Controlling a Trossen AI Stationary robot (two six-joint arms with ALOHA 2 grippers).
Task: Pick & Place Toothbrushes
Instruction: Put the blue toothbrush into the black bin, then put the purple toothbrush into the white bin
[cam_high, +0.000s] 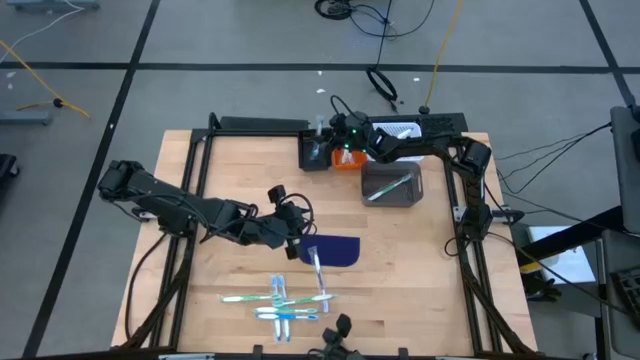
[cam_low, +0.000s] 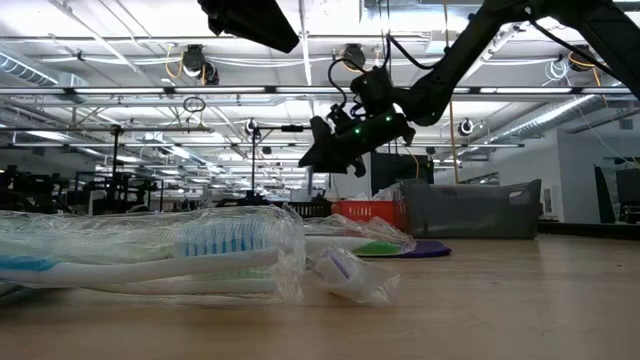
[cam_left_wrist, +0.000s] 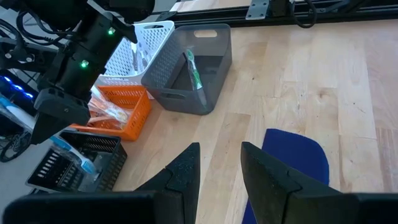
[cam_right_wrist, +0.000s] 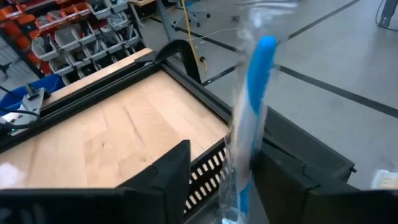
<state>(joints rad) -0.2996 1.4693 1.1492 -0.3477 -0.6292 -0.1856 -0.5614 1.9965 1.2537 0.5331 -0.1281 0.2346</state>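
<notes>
While seemingly alone, green toothbrush (cam_left_wrist: 194, 70) leans in grey bin (cam_left_wrist: 214, 68).

Bright, even light all round, pouring from ceiling strip lamps (cam_low: 120, 95) that glare white across the upper part of the low view; the table (cam_high: 420, 270) in the high view glows warm and evenly lit, with only soft shadows under the arms; down low, the wrapped toothbrushes (cam_low: 150, 250) at lower left loom large and soft, out of focus, plastic wrap catching pale sheen; the left wrist view is crisp in the middle, its own fingers (cam_left_wrist: 186, 171) dark and blurred at the bottom; in the right wrist view a blue toothbrush (cam_right_wrist: 252, 106) smears, blurred, up the centre.
</notes>
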